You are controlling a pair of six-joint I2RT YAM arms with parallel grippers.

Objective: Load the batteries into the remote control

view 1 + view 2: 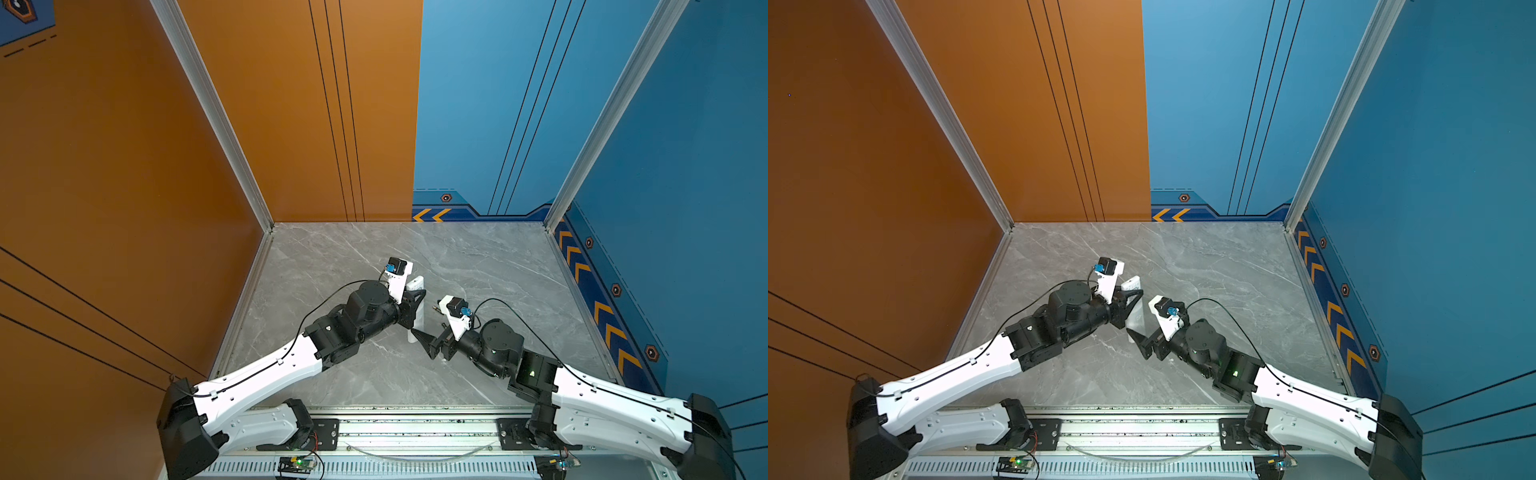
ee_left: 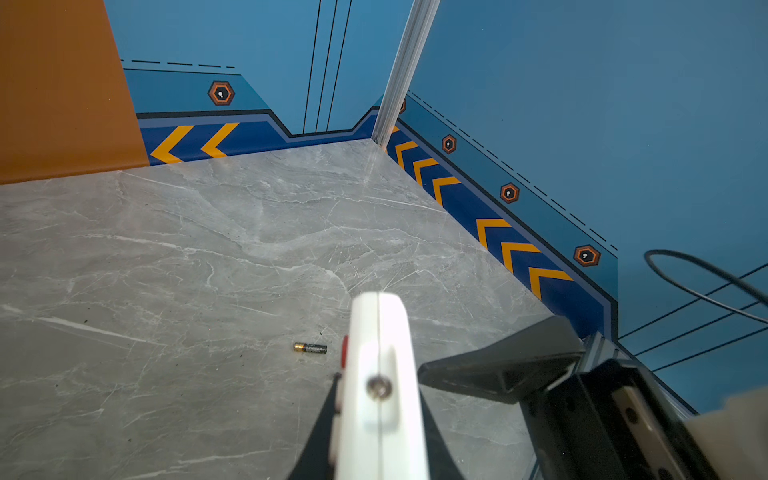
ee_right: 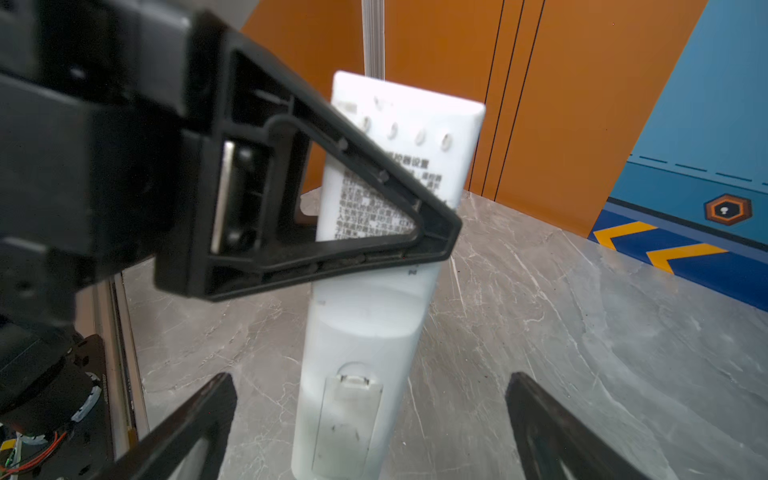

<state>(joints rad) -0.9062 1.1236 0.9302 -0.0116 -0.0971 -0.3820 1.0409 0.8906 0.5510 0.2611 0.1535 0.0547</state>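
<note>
Long slim white plastic remote control (image 3: 365, 332) is held tilted well above the middle of the grey marble tabletop (image 1: 478, 266), clenched in the left gripper (image 1: 416, 309). The right gripper (image 3: 372, 376) gapes wide, gripping nothing, its fingers flanking the remote's lower end. One black, gold-tipped battery (image 2: 310, 348) lies nearby.

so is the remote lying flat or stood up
Held upright, leaning a little: the left gripper clamps the remote control above its middle. Its lower end does not touch the table.
</note>
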